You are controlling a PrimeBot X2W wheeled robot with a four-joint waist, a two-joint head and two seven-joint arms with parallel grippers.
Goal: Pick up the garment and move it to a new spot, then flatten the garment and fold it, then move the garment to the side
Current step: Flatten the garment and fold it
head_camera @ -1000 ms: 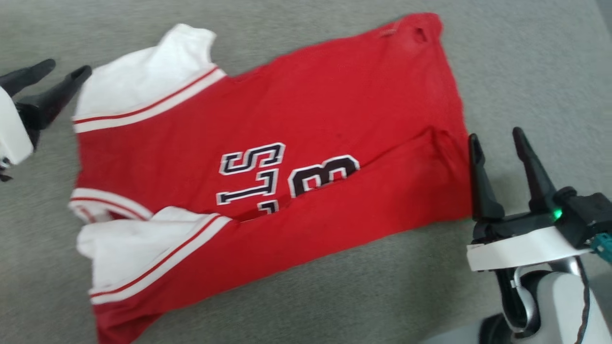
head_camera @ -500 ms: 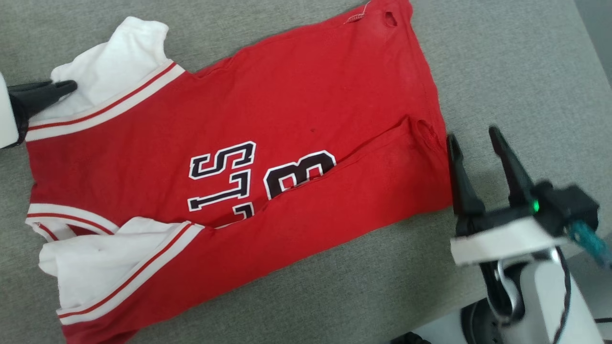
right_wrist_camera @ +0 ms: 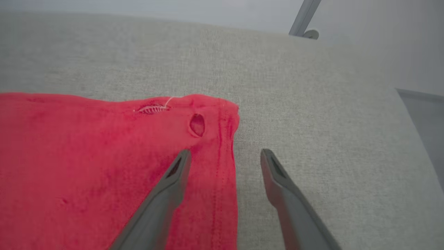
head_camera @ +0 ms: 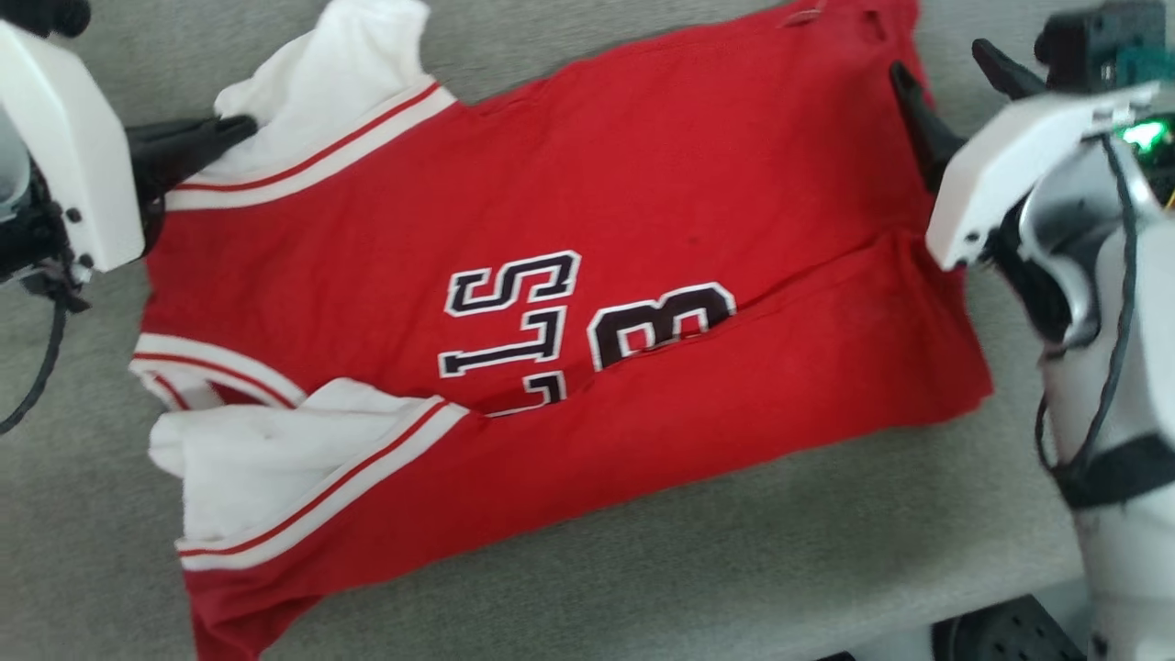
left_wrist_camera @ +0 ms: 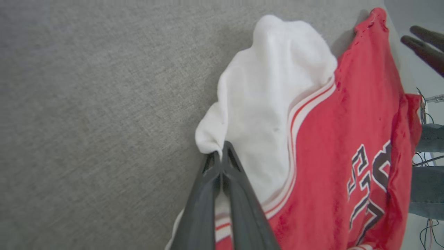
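Head view: the garment (head_camera: 643,211) is spread across the grey surface (head_camera: 734,569), its near edge folded over. At the far left, its white sleeve (head_camera: 312,101) is pinched by the closed left hand (head_camera: 240,127). At the far right, the right hand (head_camera: 936,60) is held apart astride the red hem.

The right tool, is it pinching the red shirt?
No, the right tool is open, with one finger over the corner of the red shirt and the other over the grey surface.
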